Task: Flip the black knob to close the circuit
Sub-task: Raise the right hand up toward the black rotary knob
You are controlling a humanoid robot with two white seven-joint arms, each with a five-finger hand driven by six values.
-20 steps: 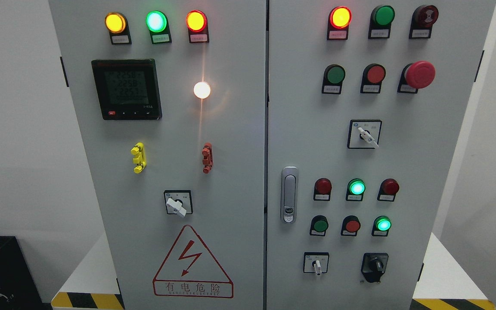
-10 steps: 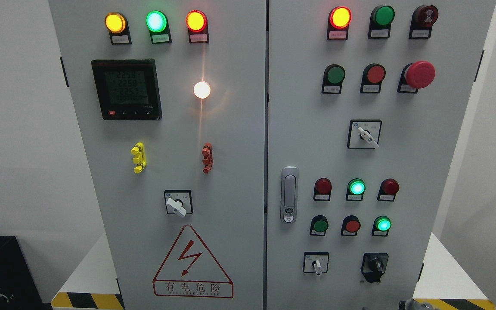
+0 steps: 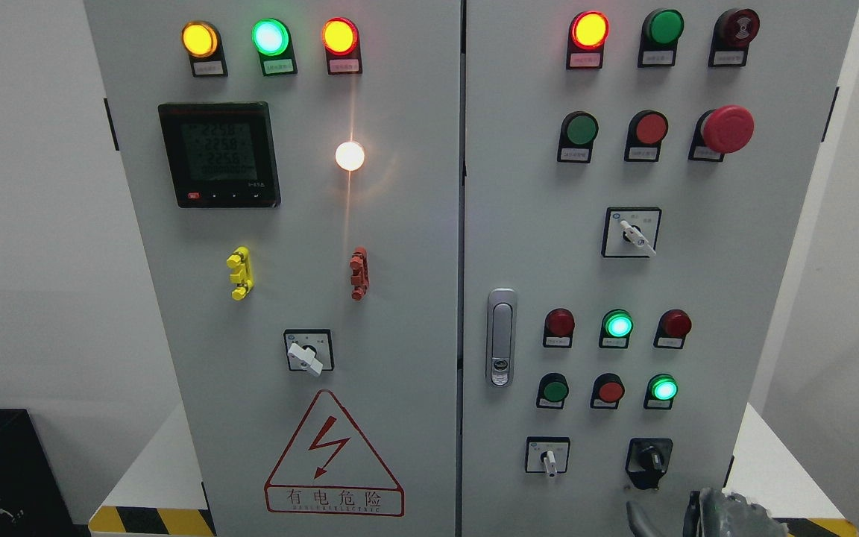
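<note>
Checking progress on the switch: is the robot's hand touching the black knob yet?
No. The right hand is only just showing at the bottom edge, below the black knob, with bare panel between them.

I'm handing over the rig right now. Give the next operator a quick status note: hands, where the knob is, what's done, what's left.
Right hand: just entering at the bottom edge, right of middle, fingertips up, below the black knob; it holds nothing, but whether the fingers are open or curled cannot be told.
Left hand: out of view.
Black knob: bottom right of the cabinet's right door, right of a white-handled selector switch.
Done: approach begun; knob untouched.
Left: raise the hand to the knob, grip it, turn it.
</note>
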